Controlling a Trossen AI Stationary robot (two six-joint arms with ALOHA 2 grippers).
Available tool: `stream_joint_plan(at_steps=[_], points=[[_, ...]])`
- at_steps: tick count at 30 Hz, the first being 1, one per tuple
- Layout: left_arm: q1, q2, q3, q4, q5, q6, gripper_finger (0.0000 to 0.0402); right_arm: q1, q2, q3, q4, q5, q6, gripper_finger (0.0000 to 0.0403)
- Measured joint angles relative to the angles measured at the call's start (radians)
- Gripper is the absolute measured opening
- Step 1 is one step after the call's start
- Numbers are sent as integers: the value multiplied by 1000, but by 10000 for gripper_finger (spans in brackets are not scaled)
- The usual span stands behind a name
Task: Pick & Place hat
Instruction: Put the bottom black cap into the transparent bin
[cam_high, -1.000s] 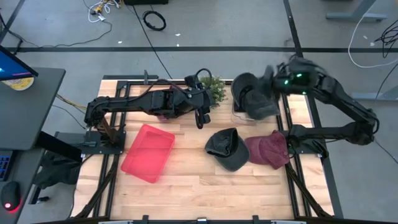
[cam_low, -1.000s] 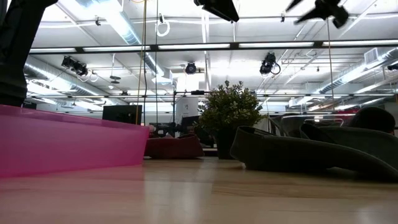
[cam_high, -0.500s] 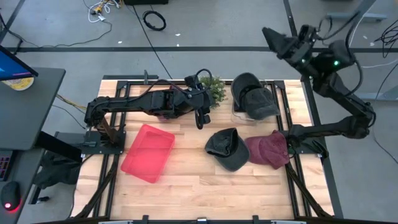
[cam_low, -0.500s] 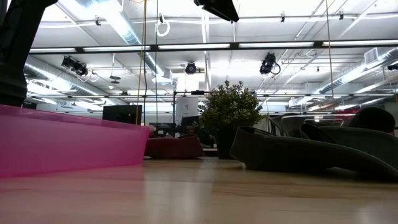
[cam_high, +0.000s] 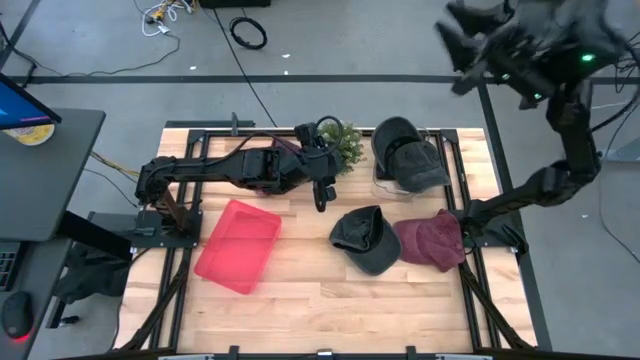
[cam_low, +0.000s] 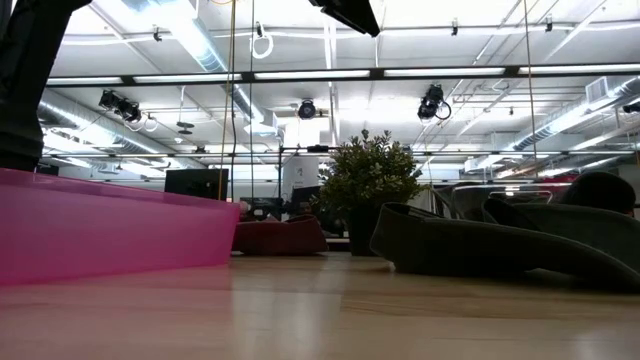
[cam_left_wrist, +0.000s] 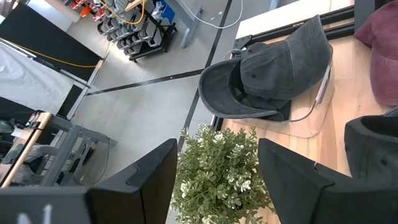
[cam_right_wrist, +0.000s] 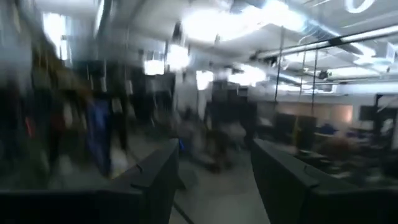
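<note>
High view shows the worktop (cam_high: 330, 300) first, wooden, with a pink tray (cam_high: 237, 245) lying toward its left side. Four hats come next, one of them maroon and mostly hidden under the left arm. A grey cap (cam_high: 407, 155) sits at the far edge on a clear stand, a dark cap (cam_high: 363, 238) lies near the middle, and a maroon cap (cam_high: 432, 240) touches it on the right. A small plant (cam_high: 345, 143) stands at the far edge, just beside the grey cap.

Left gripper (cam_high: 321, 192) hovers near the plant, its jaws apart and holding nothing; the left wrist view shows only the plant between them. Right gripper (cam_high: 468, 45) is raised high beyond the far right corner, well clear of every hat, jaws apart and empty.

Each hat looks light, soft and floppy, so the crown would likely crumple under a pinch. The stiffer brim, or the crown's rim edge, seems the better place to take hold.
</note>
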Motion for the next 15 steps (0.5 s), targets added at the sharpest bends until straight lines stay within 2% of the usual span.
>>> stream_joint_plan(at_steps=[3,5,7,11,12,15], points=[[1,0,0,1,0,0,227,16,10,-1,-242,1,-218,206],[3,0,0,1,0,0,227,38,24,-2,-436,3,-304,206],[7,0,0,1,0,0,227,63,38,-2,-621,13,-324,206],[17,0,0,1,0,0,227,110,74,-2,-945,104,-293,206],[18,0,0,1,0,0,227,121,82,-7,-981,121,-283,206],[23,0,0,1,0,1,227,153,59,-83,-948,136,-229,206]])
